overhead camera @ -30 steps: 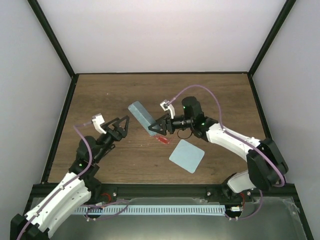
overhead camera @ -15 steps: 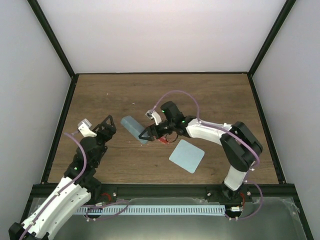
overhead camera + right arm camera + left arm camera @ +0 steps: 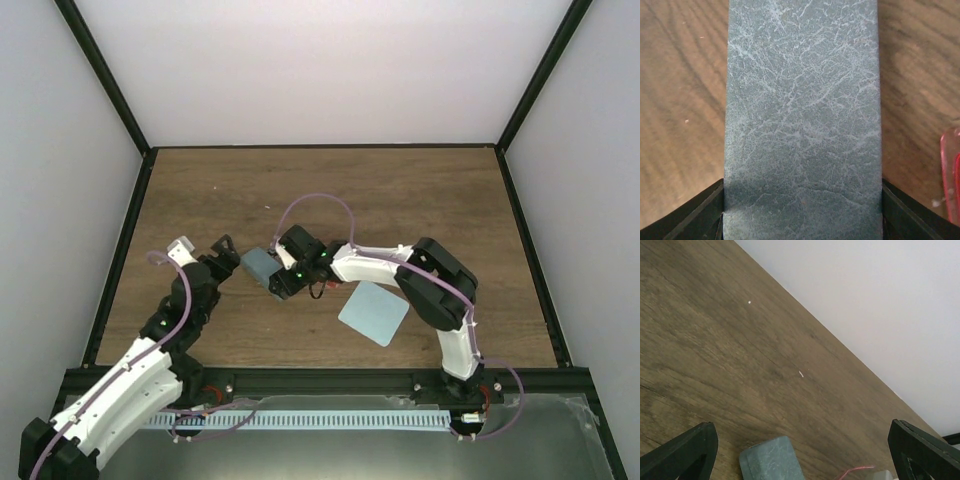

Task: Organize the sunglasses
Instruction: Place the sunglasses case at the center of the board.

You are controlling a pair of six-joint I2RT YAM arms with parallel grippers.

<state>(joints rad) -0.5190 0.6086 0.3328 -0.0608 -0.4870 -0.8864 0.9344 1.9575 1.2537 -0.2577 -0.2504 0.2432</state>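
The grey-blue case [image 3: 257,266] lies left of the table's middle, and my right gripper [image 3: 277,285] is shut on it. In the right wrist view the case [image 3: 802,115] fills the span between both black fingers [image 3: 695,215]. Of the sunglasses, only a red lens edge [image 3: 952,175] shows, on the wood just right of the case; from above, the right arm covers most of them. My left gripper [image 3: 228,256] stands open just left of the case, whose rounded end [image 3: 771,460] lies between its fingers, nearer the left one [image 3: 682,455], untouched.
A light blue square cloth [image 3: 374,312] lies flat on the wood to the right of the case, near the front. Black frame posts and white walls close the table on three sides.
My right gripper has carried the case leftwards, away from the cloth and towards the left gripper. The left arm pulled back and left, then settled beside the case's end.
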